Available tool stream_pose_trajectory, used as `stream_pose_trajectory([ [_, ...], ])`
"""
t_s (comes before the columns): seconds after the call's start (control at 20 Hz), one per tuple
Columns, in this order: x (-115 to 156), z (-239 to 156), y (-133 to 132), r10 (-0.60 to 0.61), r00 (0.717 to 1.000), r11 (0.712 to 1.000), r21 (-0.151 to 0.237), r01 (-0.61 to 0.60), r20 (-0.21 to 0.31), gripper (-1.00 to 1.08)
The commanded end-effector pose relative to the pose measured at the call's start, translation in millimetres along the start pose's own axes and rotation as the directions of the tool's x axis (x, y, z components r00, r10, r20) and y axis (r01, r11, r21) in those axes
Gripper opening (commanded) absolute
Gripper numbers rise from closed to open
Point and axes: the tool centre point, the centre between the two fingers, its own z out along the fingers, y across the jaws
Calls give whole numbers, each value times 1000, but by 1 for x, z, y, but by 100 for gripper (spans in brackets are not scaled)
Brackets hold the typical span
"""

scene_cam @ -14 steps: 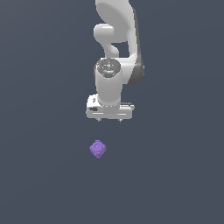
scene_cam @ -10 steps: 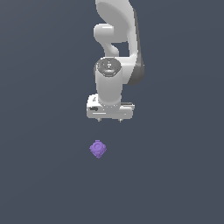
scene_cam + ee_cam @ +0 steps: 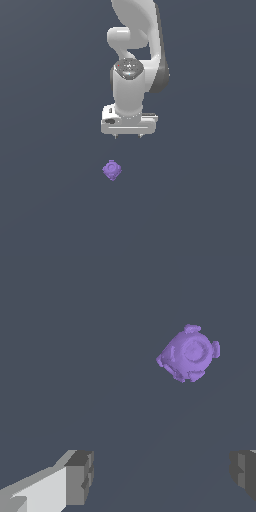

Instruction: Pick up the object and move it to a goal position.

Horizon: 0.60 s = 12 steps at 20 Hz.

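The object [image 3: 112,170] is a small purple knobbly lump lying on the dark grey floor, and the wrist view shows its ring mark and little bumps [image 3: 188,353]. My white gripper [image 3: 128,135] hangs above the floor, beyond the object and slightly toward the exterior view's right, well apart from it. In the wrist view its grey fingertips [image 3: 80,477] stand wide apart with nothing between them, so the gripper [image 3: 162,476] is open. Nothing is held.
The floor [image 3: 50,200] is a plain dark grey surface all around. The white arm [image 3: 135,60] rises behind the gripper toward the top of the exterior view.
The arm and gripper have drifted a little higher and toward the exterior view's right. The object has not moved.
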Motion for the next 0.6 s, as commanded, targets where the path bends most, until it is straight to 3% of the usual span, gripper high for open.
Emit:
stream_pose_trajectory([
  [0.0,0,1,0,2,1000,1000,0,-2,1,100],
  [0.55,20,13,13,132,991,991,5,-132,2,100],
])
